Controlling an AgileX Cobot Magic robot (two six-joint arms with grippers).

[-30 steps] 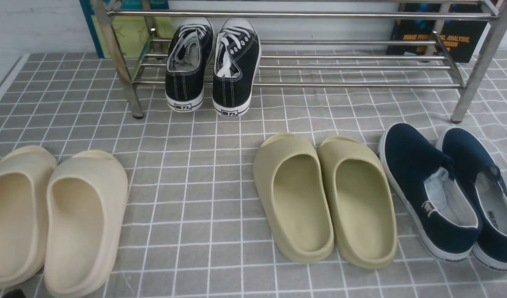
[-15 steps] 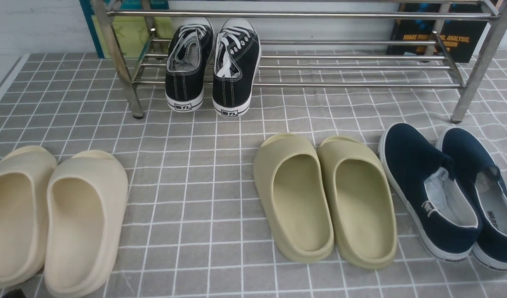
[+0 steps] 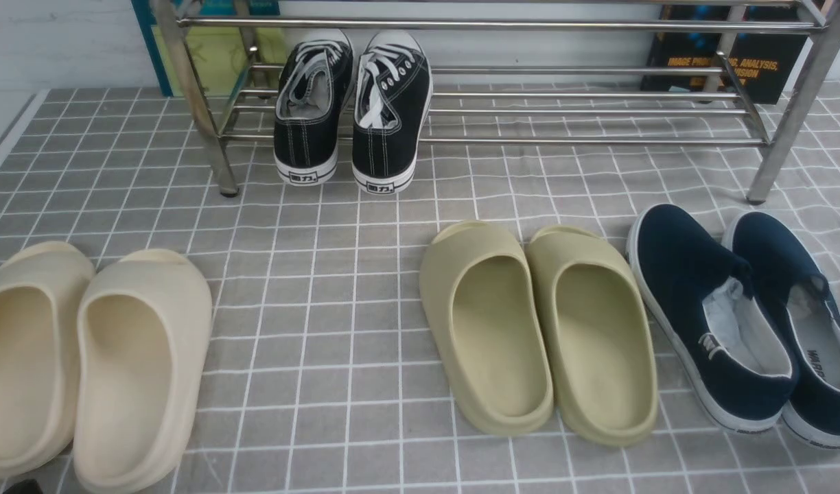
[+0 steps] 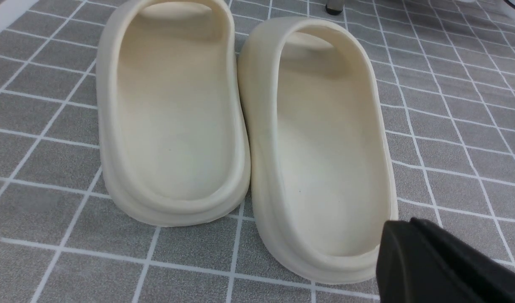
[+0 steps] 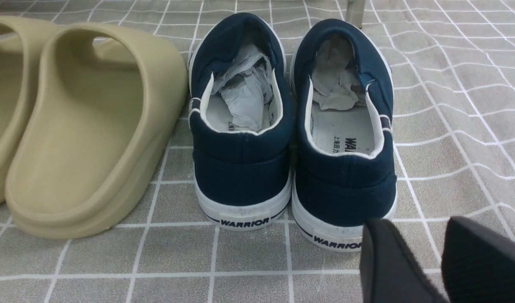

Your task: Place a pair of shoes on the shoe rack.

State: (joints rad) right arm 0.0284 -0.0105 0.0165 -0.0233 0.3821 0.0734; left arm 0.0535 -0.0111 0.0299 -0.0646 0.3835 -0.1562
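Observation:
The pair of shoes point(image 3: 351, 110), two black canvas sneakers with white laces, rests side by side on the lower tubes of the silver shoe rack point(image 3: 598, 140), near its left legs. Their heels stick out over the front tube. No gripper touches them. My left gripper point(image 4: 404, 226) is shut with nothing in it and hovers by the heel of a beige slide point(image 4: 320, 139). My right gripper point(image 5: 419, 229) is open and holds nothing. It sits just behind the heel of a navy slip-on point(image 5: 346, 139).
On the grey checked cloth in front of the rack lie a beige pair of slides point(image 3: 84, 357) at the left, an olive pair point(image 3: 537, 329) in the middle and navy slip-ons point(image 3: 742, 315) at the right. Books point(image 3: 749, 65) lean behind the rack.

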